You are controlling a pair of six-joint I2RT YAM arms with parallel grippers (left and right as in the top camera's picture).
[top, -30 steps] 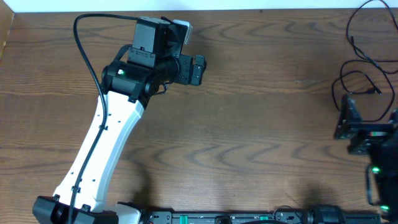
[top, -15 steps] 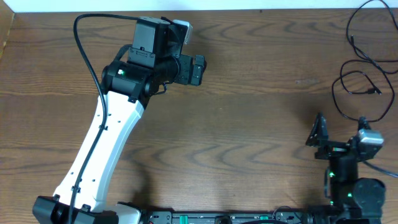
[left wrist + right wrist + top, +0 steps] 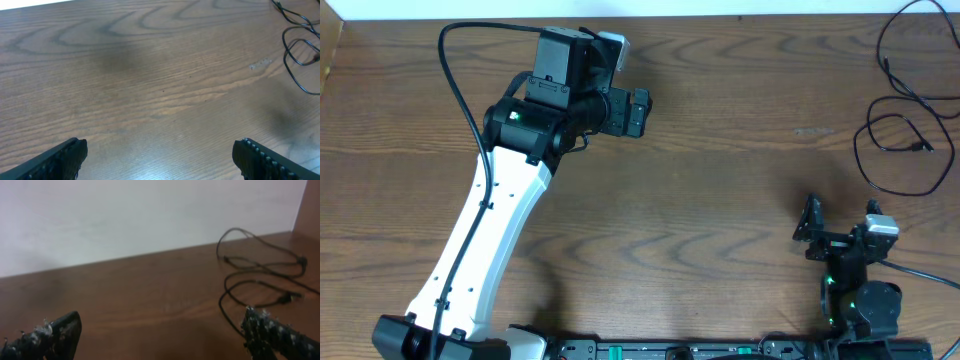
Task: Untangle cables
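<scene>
**Both claws wide open, black cable lying untouched at 2–3 o'clock**

Left gripper (image 3: 638,112): found at about 11 o'clock above the table (image 3: 720,180) in the overhead view, pointing toward 3 o'clock. Fingers (image 3: 65,157) spread as wide as they go in the left wrist view, with only bare wood grain between them. Holding nothing, and well apart from the cable.

Right gripper (image 3: 840,225): found at about 3–4 o'clock, pointing toward 12 o'clock. Spread wide too; right wrist view shows both dark fingertips (image 3: 57,330) at the lower corners, with open table between. Gripping nothing, touching no cord. Neither claw's tips rest on the wood.

Black cable (image 3: 858,152): lying on the table at 2–3 o'clock, against the right edge and partly running out of the overhead picture. Thin, black and slack. Laid in several loose open loops rather than a tight coil:
- one large loop toward 3 o'clock, with a small plug end (image 3: 923,147) lying inside it;
- longer strands curving up toward 1–2 o'clock, crossing one another in places.

Seen from the right wrist at 2 o'clock of that picture, beyond the right fingertip, as the same flat sprawl of crossing loops. Near the right gripper, at its 1 o'clock, but not touching it.
</scene>
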